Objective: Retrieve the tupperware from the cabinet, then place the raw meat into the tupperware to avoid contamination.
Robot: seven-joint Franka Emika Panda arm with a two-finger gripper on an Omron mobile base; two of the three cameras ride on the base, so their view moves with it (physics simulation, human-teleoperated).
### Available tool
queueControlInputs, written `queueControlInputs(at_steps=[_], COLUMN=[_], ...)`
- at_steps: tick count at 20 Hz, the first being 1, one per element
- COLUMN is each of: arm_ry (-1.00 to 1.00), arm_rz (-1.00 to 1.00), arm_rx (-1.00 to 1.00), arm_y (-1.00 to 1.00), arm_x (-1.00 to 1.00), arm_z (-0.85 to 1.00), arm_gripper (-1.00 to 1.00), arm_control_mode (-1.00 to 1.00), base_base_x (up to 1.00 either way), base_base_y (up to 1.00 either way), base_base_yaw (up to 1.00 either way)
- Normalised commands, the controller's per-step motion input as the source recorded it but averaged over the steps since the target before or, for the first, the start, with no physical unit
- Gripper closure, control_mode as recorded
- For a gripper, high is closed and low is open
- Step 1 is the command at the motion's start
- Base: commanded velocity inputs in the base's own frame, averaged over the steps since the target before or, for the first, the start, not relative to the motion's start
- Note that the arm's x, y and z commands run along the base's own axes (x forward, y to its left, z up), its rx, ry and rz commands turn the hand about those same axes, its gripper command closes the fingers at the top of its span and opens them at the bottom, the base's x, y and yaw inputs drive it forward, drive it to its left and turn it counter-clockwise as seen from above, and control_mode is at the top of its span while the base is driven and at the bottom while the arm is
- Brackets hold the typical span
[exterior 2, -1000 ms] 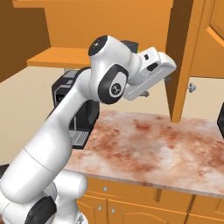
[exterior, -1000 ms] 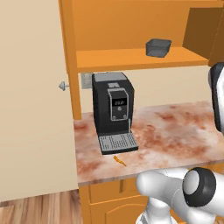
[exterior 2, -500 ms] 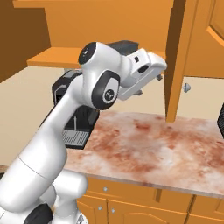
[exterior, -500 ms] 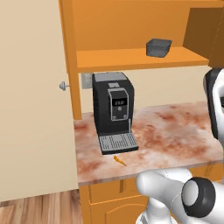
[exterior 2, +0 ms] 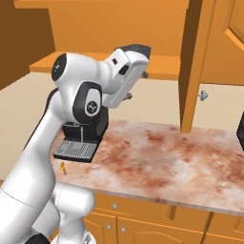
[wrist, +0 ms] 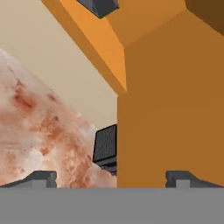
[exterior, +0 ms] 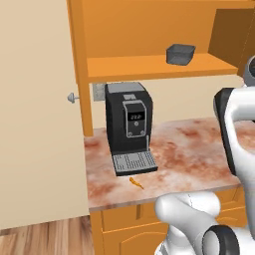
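We are reaching toward the open cabinet (exterior: 149,30) in the top half of the left base frame, and we are judging the step in hand to be fetching the tupperware (exterior: 180,54), a small dark grey, square-sided box sitting on the flat orange shelf (exterior: 149,67) at upper right of that frame. In the hand view the gripper (wrist: 111,177) is standing wide, its two grey tips far apart at the bottom edge with nothing between them.

To do this well, we are thinking the hand needs to rise and level out so the jaws straddle one thin wall of the box, since the rim looks stiff and its smooth sides offer little else to pinch. We are also watching the open door (exterior 2: 198,66), right of centre in the right base frame, as it stands close to the wrist's path.

The meat (exterior: 136,182) is lying low and left of centre on the counter (exterior: 199,149), a thin orange sliver just in front of the coffee machine (exterior: 127,127). The counter is glossy, mottled red-and-cream stone; the machine is boxy black with a ribbed grey drip tray; the cabinet is plain matte orange wood.
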Motion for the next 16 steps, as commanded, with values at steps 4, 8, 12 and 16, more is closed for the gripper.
queueControlInputs(at_steps=[4,8,12,16], arm_ry=[0.03,0.1,0.15,0.12], arm_rz=[0.14,0.15,0.12,0.14], arm_rx=[-0.14,-0.1,-0.05,-0.01], arm_y=[0.69,0.62,0.47,0.32], arm_x=[0.15,0.37,0.52,0.5], arm_z=[0.17,0.22,0.26,0.3], arm_gripper=[-1.0,-1.0,-1.0,-1.0], arm_control_mode=[-1.0,-1.0,-1.0,-1.0], base_base_x=[0.0,0.0,0.0,0.0], base_base_y=[0.0,0.0,0.0,0.0], base_base_yaw=[0.0,0.0,0.0,0.0])
